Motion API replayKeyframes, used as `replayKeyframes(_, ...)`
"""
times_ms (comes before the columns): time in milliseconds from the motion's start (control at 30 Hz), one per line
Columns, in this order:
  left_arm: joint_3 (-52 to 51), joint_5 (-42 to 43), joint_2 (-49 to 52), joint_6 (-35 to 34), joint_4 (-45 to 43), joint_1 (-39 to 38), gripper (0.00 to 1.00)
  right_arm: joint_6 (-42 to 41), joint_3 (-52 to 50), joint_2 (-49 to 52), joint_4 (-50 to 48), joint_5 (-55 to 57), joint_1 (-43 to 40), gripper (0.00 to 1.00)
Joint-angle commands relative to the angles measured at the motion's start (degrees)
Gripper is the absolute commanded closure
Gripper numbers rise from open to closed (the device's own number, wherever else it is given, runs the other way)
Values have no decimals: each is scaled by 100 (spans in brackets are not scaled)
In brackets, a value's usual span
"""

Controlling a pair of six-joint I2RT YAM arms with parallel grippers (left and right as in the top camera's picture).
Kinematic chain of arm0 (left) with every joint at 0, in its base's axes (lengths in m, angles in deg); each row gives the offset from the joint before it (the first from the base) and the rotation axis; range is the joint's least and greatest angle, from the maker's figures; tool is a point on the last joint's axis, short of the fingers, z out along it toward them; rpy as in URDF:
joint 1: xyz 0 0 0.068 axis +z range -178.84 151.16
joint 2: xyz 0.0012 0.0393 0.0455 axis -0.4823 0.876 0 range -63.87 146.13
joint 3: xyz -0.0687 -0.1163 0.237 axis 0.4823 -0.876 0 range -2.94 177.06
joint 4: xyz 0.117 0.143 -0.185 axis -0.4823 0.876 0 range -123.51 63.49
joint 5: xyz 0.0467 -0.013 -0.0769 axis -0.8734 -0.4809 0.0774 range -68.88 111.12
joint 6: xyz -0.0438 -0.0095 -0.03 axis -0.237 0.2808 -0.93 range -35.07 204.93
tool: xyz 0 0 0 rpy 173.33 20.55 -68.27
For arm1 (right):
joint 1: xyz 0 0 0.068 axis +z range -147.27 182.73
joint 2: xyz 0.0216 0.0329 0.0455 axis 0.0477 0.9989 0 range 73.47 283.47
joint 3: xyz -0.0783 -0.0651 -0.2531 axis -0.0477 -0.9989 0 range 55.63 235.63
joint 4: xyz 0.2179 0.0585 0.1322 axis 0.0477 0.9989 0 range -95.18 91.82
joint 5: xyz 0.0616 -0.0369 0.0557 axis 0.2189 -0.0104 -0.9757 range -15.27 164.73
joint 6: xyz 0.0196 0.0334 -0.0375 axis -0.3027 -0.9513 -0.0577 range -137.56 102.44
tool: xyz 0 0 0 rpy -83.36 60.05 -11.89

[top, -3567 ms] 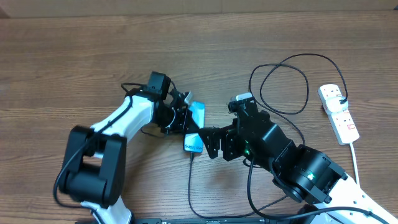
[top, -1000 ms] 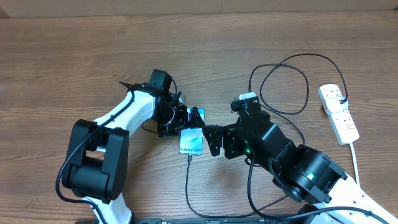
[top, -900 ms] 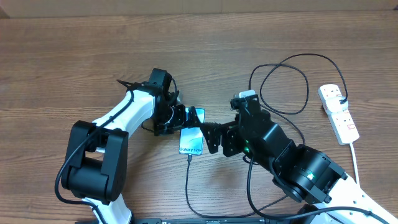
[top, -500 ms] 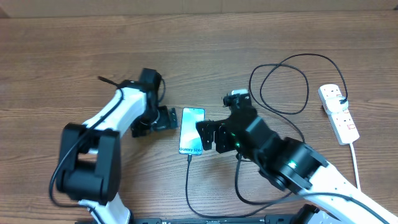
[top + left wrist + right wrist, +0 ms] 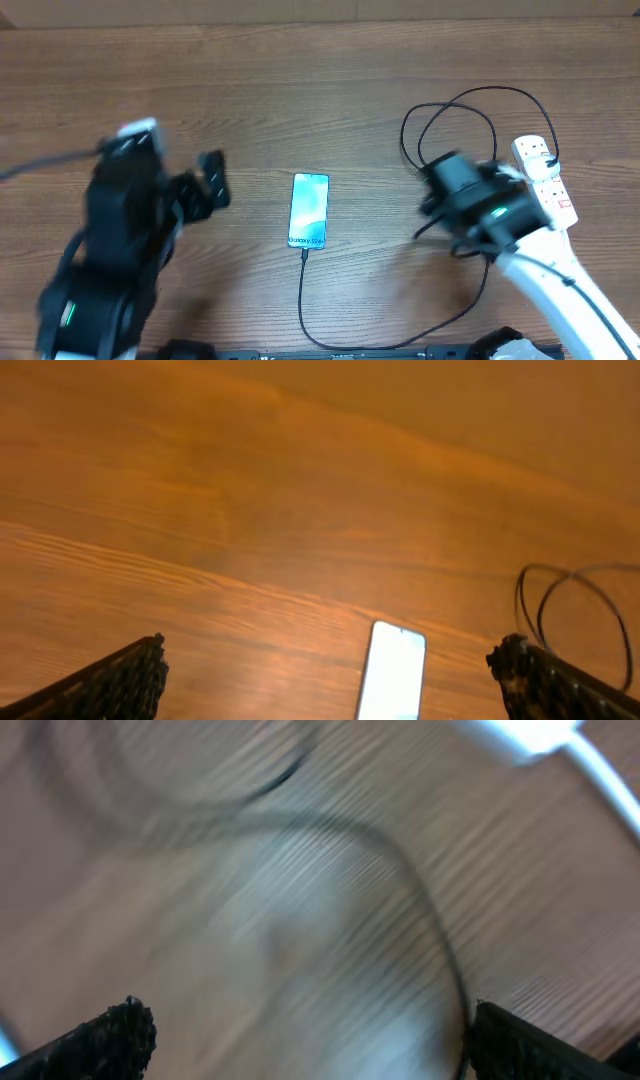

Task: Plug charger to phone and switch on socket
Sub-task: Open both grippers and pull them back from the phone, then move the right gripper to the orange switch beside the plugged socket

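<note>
Right gripper (image 5: 320,1032), jaws wide apart and empty, stands just beside the white oblong plastic power strip (image 5: 545,182), which runs near-to-far on its right.

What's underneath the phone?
Only the wooden table shows around the phone, which lies flat on it. The black charger cable leaves its bottom edge. Anything directly beneath the phone is covered.

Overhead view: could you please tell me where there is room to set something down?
Bare wood lies along the far edge beyond the phone, and between phone and right arm. Crowded at right: the charger loops, the socket.
</note>
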Motion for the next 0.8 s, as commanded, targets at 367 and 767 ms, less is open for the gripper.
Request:
replayKeyframes(367,-39,-1091,-824,-74,1086,-11,0,2503,260,651,-1202,-2076,-4990,83)
replayKeyframes(767,-39,-1102,-472,-76,1117,-11,0,3047,1403,2643,-1095,-2210,-5434,96)
